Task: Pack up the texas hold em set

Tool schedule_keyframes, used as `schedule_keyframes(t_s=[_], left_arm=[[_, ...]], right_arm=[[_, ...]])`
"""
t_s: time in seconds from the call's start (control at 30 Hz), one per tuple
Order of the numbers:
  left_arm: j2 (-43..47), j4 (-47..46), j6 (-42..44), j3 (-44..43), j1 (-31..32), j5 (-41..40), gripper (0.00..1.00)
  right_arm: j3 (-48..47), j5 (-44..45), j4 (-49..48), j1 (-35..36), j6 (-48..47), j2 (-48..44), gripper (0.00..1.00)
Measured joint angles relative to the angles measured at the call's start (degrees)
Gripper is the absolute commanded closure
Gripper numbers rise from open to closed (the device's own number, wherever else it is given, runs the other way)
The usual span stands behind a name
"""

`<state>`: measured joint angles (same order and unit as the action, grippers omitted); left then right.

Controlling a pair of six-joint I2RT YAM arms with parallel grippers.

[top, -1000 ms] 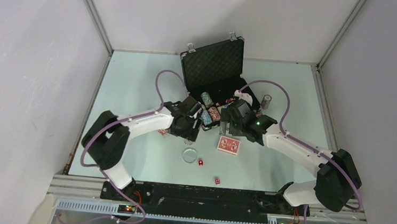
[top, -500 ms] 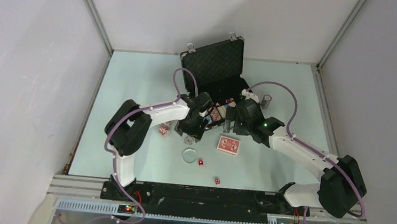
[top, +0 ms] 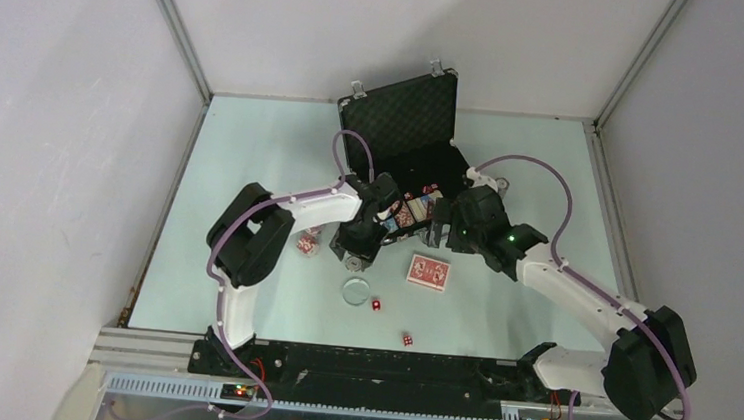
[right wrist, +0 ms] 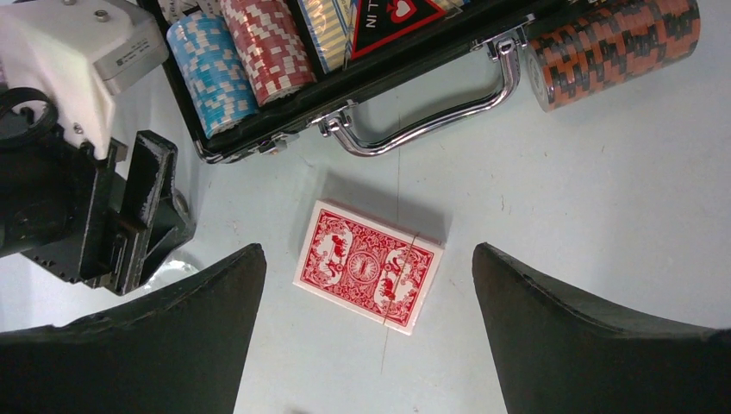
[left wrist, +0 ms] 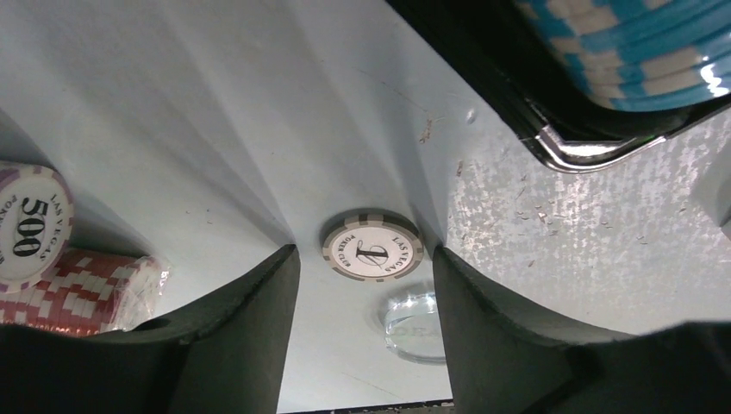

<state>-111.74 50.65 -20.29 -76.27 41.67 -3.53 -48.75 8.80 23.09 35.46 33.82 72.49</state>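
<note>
The black briefcase (top: pixel 398 120) stands open at the back, with blue (right wrist: pixel 211 73) and red (right wrist: pixel 265 47) chip stacks inside and its silver handle (right wrist: pixel 431 116) facing me. My left gripper (left wrist: pixel 364 254) is open and low over the table, straddling a single grey chip (left wrist: pixel 372 247) beside the case's front corner (left wrist: pixel 595 142). The clear round disc (left wrist: pixel 415 315) lies just in front of it. My right gripper (right wrist: pixel 366 259) is open and empty above the red-backed card deck (right wrist: pixel 368 266). Two red dice (top: pixel 377 305) lie near the front.
A red chip stack (left wrist: pixel 78 289) with a purple 500 chip (left wrist: pixel 30 226) lies left of my left gripper. An orange-and-black chip stack (right wrist: pixel 612 43) lies outside the case, right of the handle. The two grippers (top: pixel 353 249) (top: pixel 438 237) are close together in front of the case.
My left arm's elbow has swung in to the right and its gripper has settled by the case's front corner. My right gripper has shifted slightly right and back.
</note>
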Motion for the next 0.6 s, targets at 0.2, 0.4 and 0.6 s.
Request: schedule_keyframes(t_s=[0.2,0.4,0.6], left_arm=[[-0.5,0.1,0.9,-0.5,0.0,1.3,0.45],[-0.5,-0.2,0.9,-0.5,0.1,1.8,0.57],[-0.2,-0.5,0.9,-0.3,0.3,0.7,0.60]], right_arm=[[1.6,-0.3,-0.6,-0.4,0.0,-4.4,0.09],[1.8,-0.7,-1.4,-0.7,0.0,-6.2,0.09],[2.1,-1.8,-1.4,-0.8,0.0,-6.2,0.10]])
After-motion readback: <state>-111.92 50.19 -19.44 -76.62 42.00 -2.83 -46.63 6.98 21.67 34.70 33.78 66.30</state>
